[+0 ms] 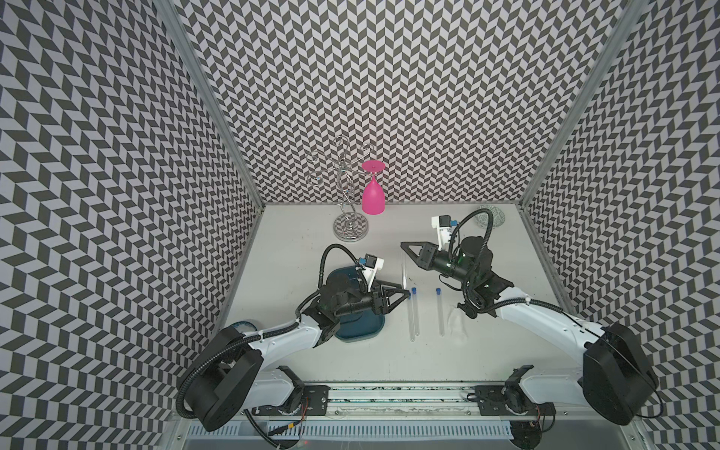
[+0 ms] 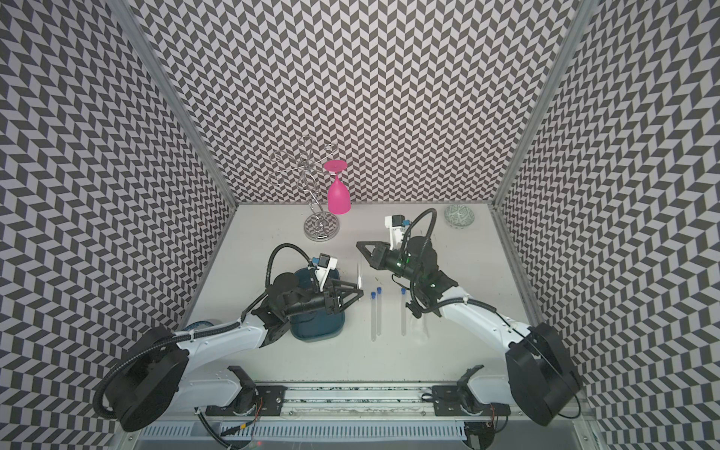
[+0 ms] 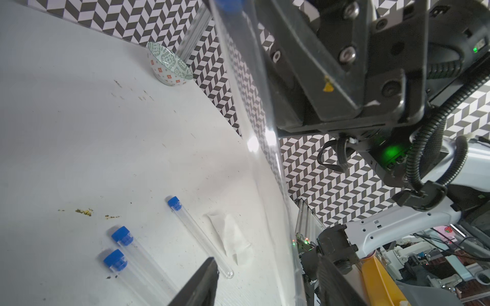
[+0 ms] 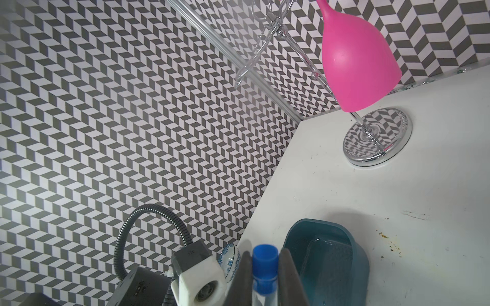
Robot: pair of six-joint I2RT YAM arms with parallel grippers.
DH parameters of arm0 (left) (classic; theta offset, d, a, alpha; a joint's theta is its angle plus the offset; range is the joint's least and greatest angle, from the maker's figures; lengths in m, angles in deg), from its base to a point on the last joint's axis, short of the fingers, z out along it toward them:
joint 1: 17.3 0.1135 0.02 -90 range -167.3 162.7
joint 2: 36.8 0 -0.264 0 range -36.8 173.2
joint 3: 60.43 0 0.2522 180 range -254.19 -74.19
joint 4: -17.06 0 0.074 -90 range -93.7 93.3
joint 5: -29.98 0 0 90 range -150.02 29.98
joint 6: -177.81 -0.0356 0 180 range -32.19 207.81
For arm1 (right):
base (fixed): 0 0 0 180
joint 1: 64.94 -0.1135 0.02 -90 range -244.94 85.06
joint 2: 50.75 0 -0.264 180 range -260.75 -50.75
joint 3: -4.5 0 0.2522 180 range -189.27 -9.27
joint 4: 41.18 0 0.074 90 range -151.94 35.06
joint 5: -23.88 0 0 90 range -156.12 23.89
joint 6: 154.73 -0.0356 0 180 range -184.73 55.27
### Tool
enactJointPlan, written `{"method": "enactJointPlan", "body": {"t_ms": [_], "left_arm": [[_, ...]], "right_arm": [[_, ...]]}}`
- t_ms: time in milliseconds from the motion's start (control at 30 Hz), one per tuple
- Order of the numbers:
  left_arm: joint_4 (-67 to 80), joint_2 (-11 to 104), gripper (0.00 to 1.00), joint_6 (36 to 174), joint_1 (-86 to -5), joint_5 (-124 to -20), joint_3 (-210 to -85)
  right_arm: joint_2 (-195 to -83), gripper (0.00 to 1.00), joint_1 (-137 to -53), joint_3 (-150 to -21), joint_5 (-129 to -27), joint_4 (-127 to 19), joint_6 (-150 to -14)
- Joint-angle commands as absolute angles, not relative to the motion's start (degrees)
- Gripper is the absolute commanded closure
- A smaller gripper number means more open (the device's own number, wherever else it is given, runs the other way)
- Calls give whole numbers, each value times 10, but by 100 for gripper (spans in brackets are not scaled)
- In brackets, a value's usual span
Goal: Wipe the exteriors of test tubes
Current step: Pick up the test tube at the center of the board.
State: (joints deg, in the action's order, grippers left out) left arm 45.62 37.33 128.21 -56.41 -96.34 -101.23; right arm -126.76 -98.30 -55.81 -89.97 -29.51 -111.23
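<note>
Liquid [image 4: 331, 254] was contained in the teal tray [image 4: 318, 221]. Beside it, one test tube [image 4: 264, 258] was clamped by the right gripper [image 1: 403, 245] and straddled by the half-open left gripper [image 1: 408, 293].

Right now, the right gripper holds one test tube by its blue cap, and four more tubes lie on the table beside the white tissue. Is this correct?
Not four: three tubes lie on the table beside the white tissue, as the left wrist view shows. The right gripper does hold one test tube by its blue cap.
</note>
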Motion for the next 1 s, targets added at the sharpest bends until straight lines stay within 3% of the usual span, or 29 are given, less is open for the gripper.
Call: {"method": "enactJointPlan", "body": {"t_ms": [0, 533, 700, 733, 800, 867, 967], "left_arm": [[485, 381, 45, 1295, -567, -984, -1026], [492, 395, 89, 1295, -573, -983, -1030], [486, 394, 95, 1296, -575, -982, -1028], [485, 394, 96, 1296, -575, -978, -1027], [480, 389, 96, 1297, -574, -969, -1024], [472, 382, 96, 1293, -574, -957, -1019], [450, 368, 96, 1281, -574, -939, -1016]], "right_arm": [[-1248, 93, -988, -548, -901, -226, -1125], [-1242, 93, -993, -523, -896, -193, -1131], [-1239, 91, -994, -521, -892, -199, -1127], [-1238, 85, -995, -521, -891, -201, -1125], [-1234, 51, -994, -521, -882, -218, -1119], [-1219, 33, -994, -523, -856, -250, -1106], [-1175, 24, -992, -522, -781, -318, -1078]]}}
